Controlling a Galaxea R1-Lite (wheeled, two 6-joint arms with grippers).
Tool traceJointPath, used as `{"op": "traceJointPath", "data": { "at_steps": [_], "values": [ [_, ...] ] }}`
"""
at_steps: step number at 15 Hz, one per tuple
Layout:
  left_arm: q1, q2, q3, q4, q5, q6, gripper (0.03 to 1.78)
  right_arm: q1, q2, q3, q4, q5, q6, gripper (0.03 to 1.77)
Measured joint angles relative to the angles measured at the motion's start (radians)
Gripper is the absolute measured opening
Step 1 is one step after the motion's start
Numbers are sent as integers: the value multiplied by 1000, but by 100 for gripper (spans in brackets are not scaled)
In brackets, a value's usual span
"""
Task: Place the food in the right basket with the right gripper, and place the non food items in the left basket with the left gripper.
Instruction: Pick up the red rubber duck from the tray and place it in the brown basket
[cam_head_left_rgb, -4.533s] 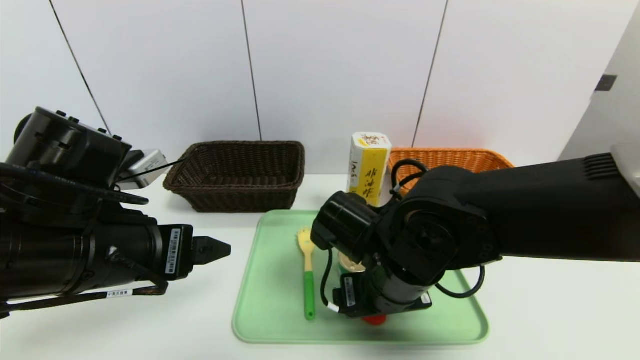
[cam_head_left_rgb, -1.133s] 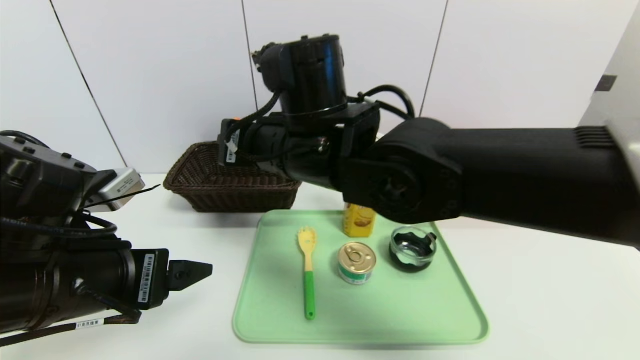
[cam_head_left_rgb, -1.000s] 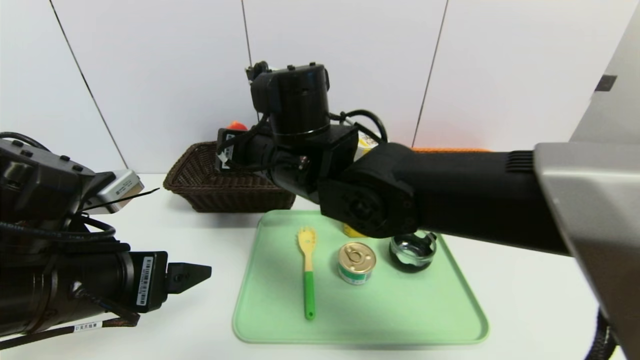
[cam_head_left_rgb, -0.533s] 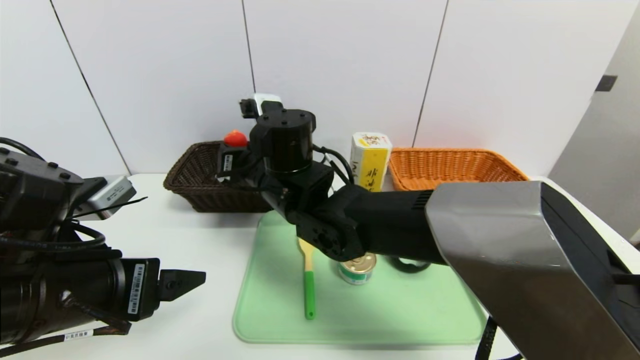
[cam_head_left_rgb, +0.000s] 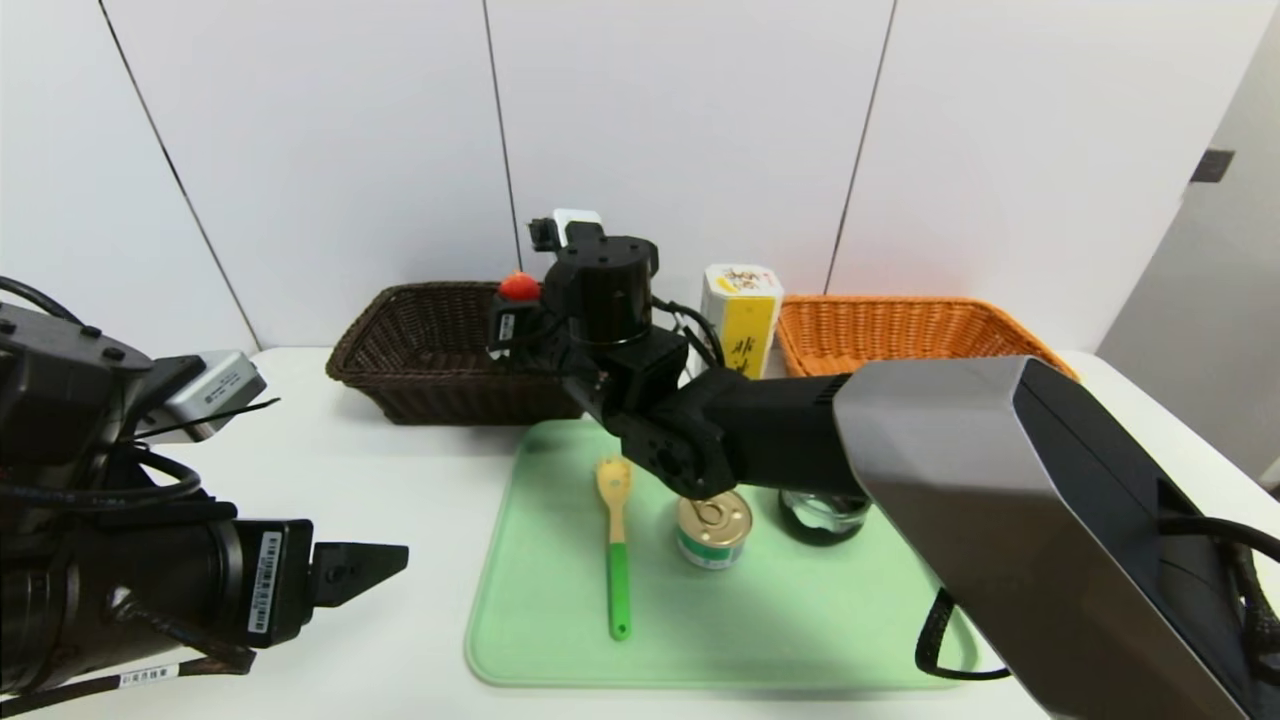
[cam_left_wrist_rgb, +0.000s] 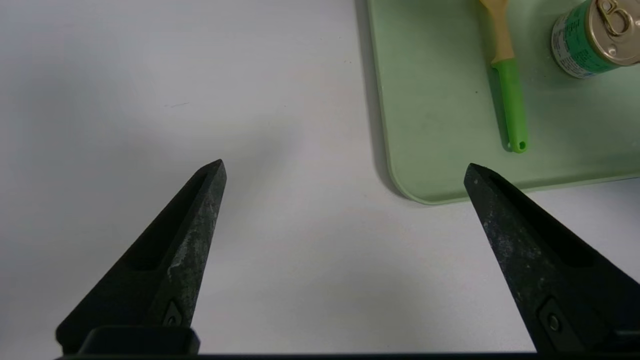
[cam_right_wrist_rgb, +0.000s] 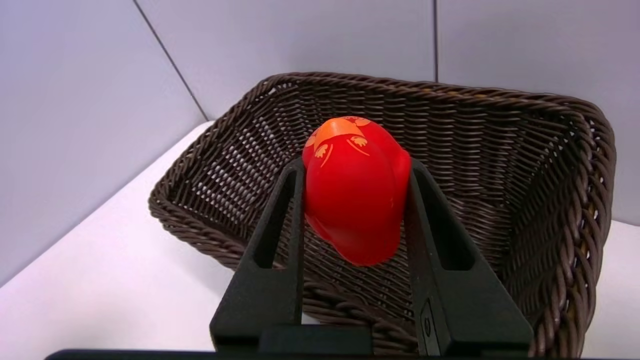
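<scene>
Red duck (cam_right_wrist_rgb: 355, 195) clamped in the right gripper (cam_right_wrist_rgb: 355, 175), centre frame over the dark basket (cam_right_wrist_rgb: 550, 165); next, release. Left gripper (cam_left_wrist_rgb: 345, 167) idle, spread wide.

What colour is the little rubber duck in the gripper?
The small rubber duck is bright red with orange markings on top, clearest in the right wrist view.

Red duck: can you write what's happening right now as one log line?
right gripper: shut on red duck, over dark brown basket | left gripper: open, idle over table | orange basket: empty
</scene>
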Motion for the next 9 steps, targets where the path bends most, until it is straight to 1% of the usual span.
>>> {"op": "traceJointPath", "data": {
  "at_steps": [5,6,9],
  "values": [
    [0,-7,9,-1,0,0,169,-9,13,-1,0,0,-2,58],
    [0,-8,11,-1,0,0,169,-9,13,-1,1,0,-4,64],
    [0,-9,12,-1,1,0,169,-9,15,0,0,1,-7,99]
  ]
}}
